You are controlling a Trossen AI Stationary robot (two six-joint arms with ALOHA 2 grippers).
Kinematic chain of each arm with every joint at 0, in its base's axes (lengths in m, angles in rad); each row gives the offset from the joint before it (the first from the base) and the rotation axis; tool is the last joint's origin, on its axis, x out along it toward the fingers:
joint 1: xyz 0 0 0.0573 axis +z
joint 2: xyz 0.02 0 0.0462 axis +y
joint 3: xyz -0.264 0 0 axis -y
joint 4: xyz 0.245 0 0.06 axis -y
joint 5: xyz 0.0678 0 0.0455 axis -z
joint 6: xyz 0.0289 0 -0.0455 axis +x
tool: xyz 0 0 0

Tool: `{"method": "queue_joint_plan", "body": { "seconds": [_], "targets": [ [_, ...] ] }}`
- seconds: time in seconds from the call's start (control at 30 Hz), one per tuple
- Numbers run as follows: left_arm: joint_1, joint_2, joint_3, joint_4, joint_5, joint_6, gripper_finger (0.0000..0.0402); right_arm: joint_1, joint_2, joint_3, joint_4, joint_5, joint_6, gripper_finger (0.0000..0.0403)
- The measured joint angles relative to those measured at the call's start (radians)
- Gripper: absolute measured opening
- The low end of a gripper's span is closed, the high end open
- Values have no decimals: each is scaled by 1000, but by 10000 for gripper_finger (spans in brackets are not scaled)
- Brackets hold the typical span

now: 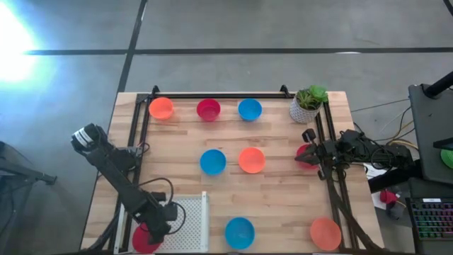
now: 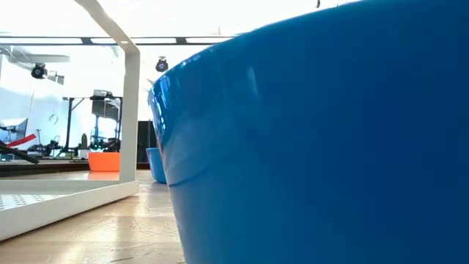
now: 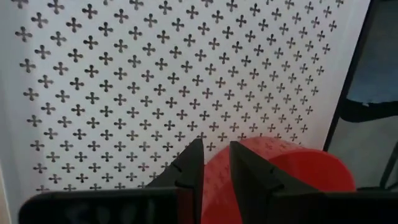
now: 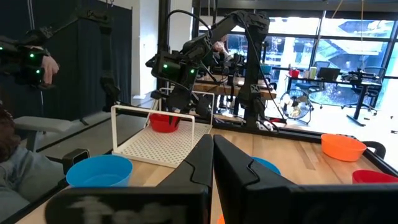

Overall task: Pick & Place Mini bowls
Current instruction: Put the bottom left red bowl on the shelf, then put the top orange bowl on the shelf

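Observation:
Several mini bowls stand on the wooden table: orange (image 1: 161, 108), red (image 1: 208, 110) and blue (image 1: 249, 109) along the far edge, blue (image 1: 212, 161) and orange (image 1: 251, 160) in the middle, blue (image 1: 239, 232) and orange (image 1: 325, 234) near the front. My left gripper (image 1: 154, 230) is at the near left corner, part open at a red bowl (image 1: 145, 239) in the white perforated tray (image 1: 190, 225). My right gripper (image 1: 306, 151) hovers at the right side over another red bowl (image 1: 304, 157), its fingers (image 4: 212, 146) shut. My left gripper has the red bowl's wall (image 3: 216, 183) between its two fingers, one on either side of it. In the right wrist view the bowl (image 4: 165, 121) sits in the tray. My right gripper does not touch the red bowl beneath it.
A white pot with a green plant (image 1: 308, 103) stands at the far right corner. A black frame (image 1: 212, 94) rims the table's far side. The near blue bowl (image 2: 315, 147) fills the low view. The tray's white frame (image 4: 155, 112) stands up around its floor.

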Motion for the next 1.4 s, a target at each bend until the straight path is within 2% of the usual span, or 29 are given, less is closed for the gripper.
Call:
{"method": "queue_joint_plan", "body": {
  "seconds": [0.4,0.57,0.77,0.87,1.07,1.3,1.4],
  "targets": [
    [-3,0,0,0,82,-34,69,0,0,0,0,0,0,8],
    [-2,0,0,-1,78,-19,69,0,0,0,0,0,0,8],
    [-1,-13,0,-1,16,-24,69,0,0,0,0,0,0,8],
    [3,-44,0,-2,-46,-21,69,0,0,0,0,0,-3,8],
    [11,-128,6,-26,-242,12,69,0,0,0,34,2,-3,8],
    [51,-190,63,-173,-467,1,69,0,0,0,50,6,-3,8],
    [85,-203,97,-255,-550,0,69,0,0,0,50,59,-7,8]
  ]
}}
